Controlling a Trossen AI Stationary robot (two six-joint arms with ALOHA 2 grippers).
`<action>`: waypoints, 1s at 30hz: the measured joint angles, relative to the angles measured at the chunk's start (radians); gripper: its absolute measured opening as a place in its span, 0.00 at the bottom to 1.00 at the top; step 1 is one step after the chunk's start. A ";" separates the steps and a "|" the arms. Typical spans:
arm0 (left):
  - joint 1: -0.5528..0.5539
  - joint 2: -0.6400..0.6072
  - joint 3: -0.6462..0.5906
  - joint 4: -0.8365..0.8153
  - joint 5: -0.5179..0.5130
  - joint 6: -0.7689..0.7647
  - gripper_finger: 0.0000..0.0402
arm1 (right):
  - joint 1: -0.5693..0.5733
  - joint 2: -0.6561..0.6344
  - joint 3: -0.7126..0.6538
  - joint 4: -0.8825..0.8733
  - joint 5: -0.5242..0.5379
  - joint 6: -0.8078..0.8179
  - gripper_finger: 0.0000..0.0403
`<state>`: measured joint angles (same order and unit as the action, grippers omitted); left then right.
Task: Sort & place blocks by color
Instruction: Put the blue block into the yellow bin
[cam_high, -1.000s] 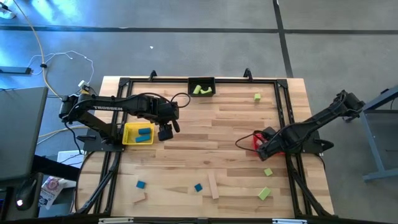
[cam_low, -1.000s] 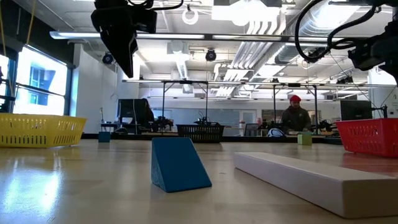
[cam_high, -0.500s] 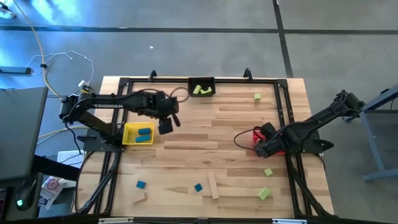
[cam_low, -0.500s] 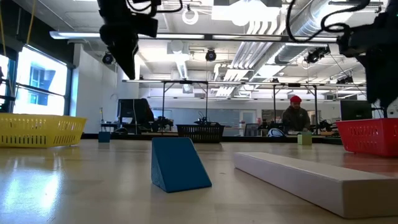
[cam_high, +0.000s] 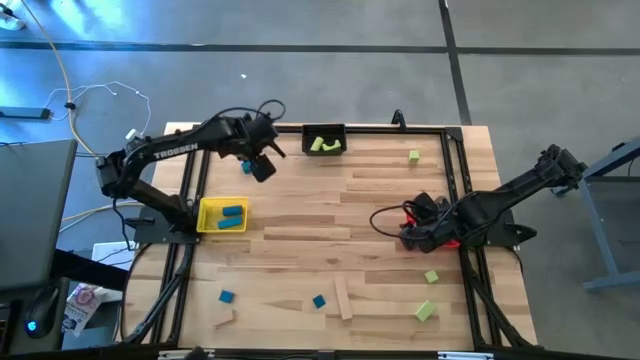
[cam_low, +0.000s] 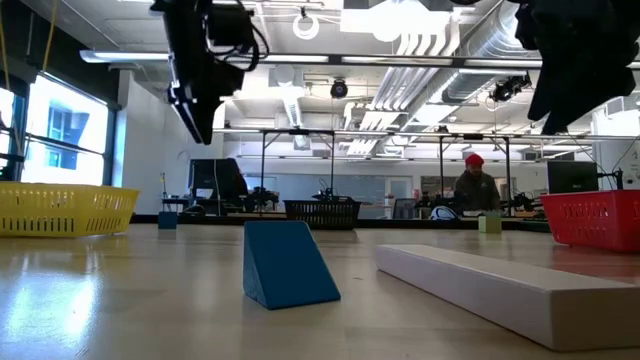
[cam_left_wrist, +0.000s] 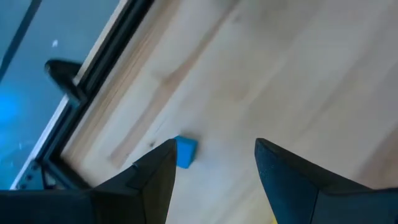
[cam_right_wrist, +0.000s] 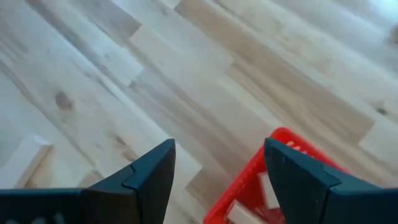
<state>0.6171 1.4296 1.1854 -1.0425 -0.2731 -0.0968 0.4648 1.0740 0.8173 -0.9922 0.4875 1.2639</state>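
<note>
My left gripper (cam_high: 262, 165) hangs open above the table's far left part, right beside a small blue block (cam_high: 246, 166) that lies flat on the wood; in the left wrist view the blue block (cam_left_wrist: 185, 152) lies in the gap between the fingers. My right gripper (cam_right_wrist: 217, 168) stands open above the red bin (cam_right_wrist: 273, 180), which holds a light wood piece (cam_right_wrist: 267, 186). The yellow bin (cam_high: 222, 215) holds blue blocks, the black bin (cam_high: 323, 143) green ones. Loose blue blocks (cam_high: 226, 297) (cam_high: 319, 301), green blocks (cam_high: 414, 155) (cam_high: 431, 276) (cam_high: 425, 311) and a wood bar (cam_high: 343, 298) lie on the table.
A black metal frame (cam_high: 455, 170) runs around the table's edges. In the low view a blue wedge (cam_low: 285, 263) and the wood bar (cam_low: 510, 290) lie close to the camera. A person (cam_low: 475, 185) sits in the room beyond. Bare wood (cam_high: 340, 210) spans the table's middle.
My left gripper has swung from beside the yellow bin toward the table's far edge, rolling as it went, and stays open. My right gripper has risen a little and turned above the red bin, still open. No block has moved.
</note>
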 joint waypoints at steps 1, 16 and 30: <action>0.021 0.009 0.000 0.000 0.000 -0.007 0.51 | 0.000 0.000 0.000 0.000 0.010 -0.006 0.57; 0.208 0.161 -0.001 -0.005 0.040 0.137 0.50 | 0.000 0.000 0.000 0.010 0.033 -0.008 0.57; 0.216 0.299 -0.001 -0.013 0.079 0.161 0.50 | 0.000 0.000 0.000 0.011 0.050 -0.008 0.57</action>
<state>0.8330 1.7281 1.1847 -1.0554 -0.1946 0.0643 0.4648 1.0740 0.8173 -0.9813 0.5378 1.2560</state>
